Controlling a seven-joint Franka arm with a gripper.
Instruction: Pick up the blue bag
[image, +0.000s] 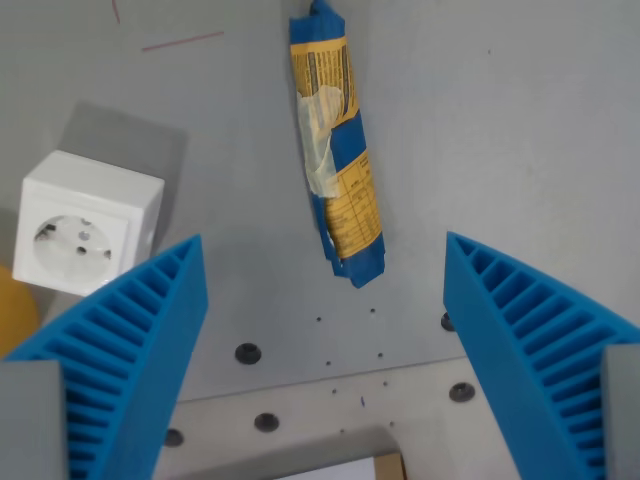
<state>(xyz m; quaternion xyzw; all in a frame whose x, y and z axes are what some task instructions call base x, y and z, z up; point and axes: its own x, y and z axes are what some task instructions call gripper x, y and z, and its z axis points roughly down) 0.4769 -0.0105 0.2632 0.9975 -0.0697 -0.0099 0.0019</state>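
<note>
Ribbed blue gripper (322, 330) is seen spread wide, nothing held. Long, narrow blue-and-yellow crinkled plastic bag (336, 150) is laid flat on the grey table (500, 130), ahead of the fingertips, roughly centred between them, not touched. Risk judged: thin, flat bag could be pushed or slipped past if descent is shallow. White plastic socket cube (85, 222) sits near the wrist view's left finger (120, 350); could be clipped.

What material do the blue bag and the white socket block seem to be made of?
The blue bag looks like thin glossy plastic film: it is crinkled, with a strip of whitish tape stuck on it. The white socket block looks like hard moulded plastic, smooth and matte, with crisp edges. Neither can be confirmed by sight.
</note>
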